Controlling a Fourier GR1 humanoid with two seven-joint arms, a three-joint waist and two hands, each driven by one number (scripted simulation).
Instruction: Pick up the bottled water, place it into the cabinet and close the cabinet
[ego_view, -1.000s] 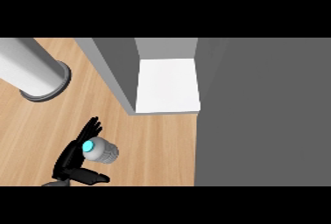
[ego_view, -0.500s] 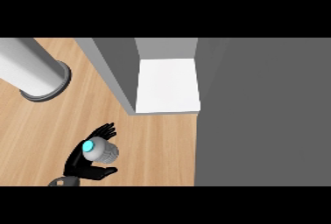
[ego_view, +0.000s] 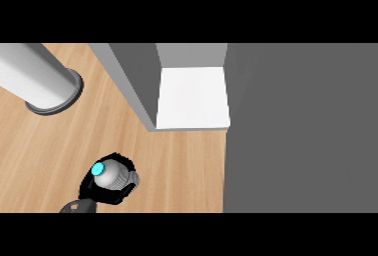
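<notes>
From the head view, looking steeply down, I saw a light wooden counter (ego_view: 59, 145) filling the left half of the frame. Low on the left, a black hand (ego_view: 100, 192) came in from the bottom edge, and its fingers were curled round the bottled water (ego_view: 112, 174), clamped on it from both sides. I took it for the left hand from where it entered, though no forearm showed to confirm this. The bottle appeared from above as a pale grey round body with a bright blue cap at its upper left. I could not tell whether it stood on the counter or was lifted off it.

Up and to the right of the bottle, well apart from it, stood the cabinet (ego_view: 140, 85), its grey side wall running diagonally. The cabinet was open, and a white inner shelf (ego_view: 193, 97) showed inside it. A broad dark grey panel (ego_view: 303, 130) covered the right side of the frame. I could not tell whether it was the cabinet door.

At the upper left, a large pale grey cylinder (ego_view: 37, 80) rested on the counter. The other hand was nowhere in the frame.
</notes>
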